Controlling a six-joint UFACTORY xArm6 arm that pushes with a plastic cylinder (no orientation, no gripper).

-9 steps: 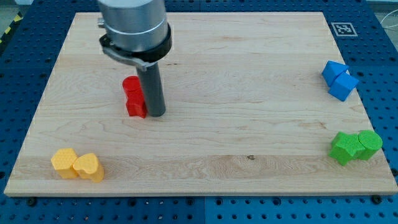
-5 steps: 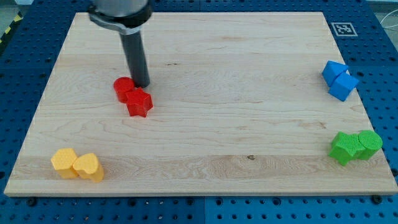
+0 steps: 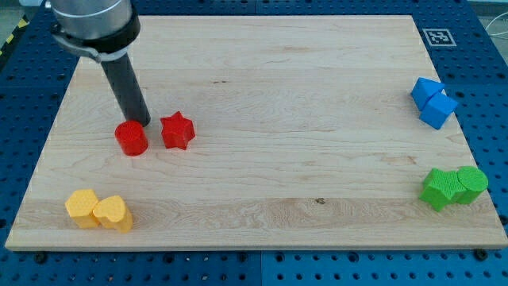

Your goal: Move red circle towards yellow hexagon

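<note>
The red circle [image 3: 131,138] lies left of the board's middle, with the red star [image 3: 177,131] just to its right and a small gap between them. My tip [image 3: 137,121] touches the red circle's top right edge. The yellow hexagon [image 3: 81,207] lies near the board's bottom left corner, touching a yellow heart [image 3: 112,213] on its right. The hexagon is below and to the left of the red circle.
Two blue blocks [image 3: 432,102] sit together at the right edge. A green star-like block [image 3: 439,189] and a green round block [image 3: 471,183] sit at the lower right. A marker tag [image 3: 436,36] is on the top right corner.
My tip moved from the right of the red blocks around their top to the left and pushed the red circle down and left, apart from the red star.
</note>
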